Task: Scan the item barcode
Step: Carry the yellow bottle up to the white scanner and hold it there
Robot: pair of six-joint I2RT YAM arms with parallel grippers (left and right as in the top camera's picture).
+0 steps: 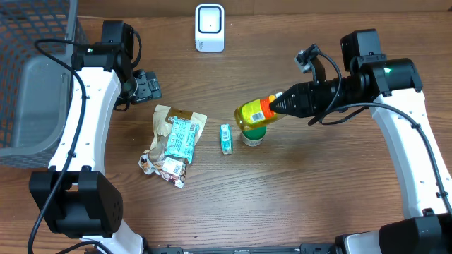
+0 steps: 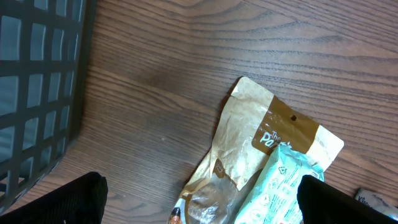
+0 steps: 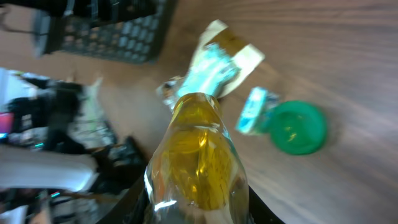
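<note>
A clear bottle of yellow liquid [image 1: 254, 113] with an orange label hangs on its side above the table, its base pointing left. My right gripper [image 1: 280, 104] is shut on it near the label end. The right wrist view shows the bottle [image 3: 198, 149] filling the space between the black fingers [image 3: 134, 205]. A barcode shows on it in the overhead view. The white scanner [image 1: 210, 27] stands at the back centre. My left gripper [image 1: 149, 86] is open at the left with nothing in it; in its wrist view it [image 2: 199, 200] hovers over a brown snack bag [image 2: 249, 143].
On the table lie the brown snack bag [image 1: 164, 144], a teal bag [image 1: 183, 137] on top of it, a small teal packet [image 1: 226, 138] and a green-lidded jar [image 1: 253, 135] under the bottle. A grey plastic basket [image 1: 39, 35] stands at the far left.
</note>
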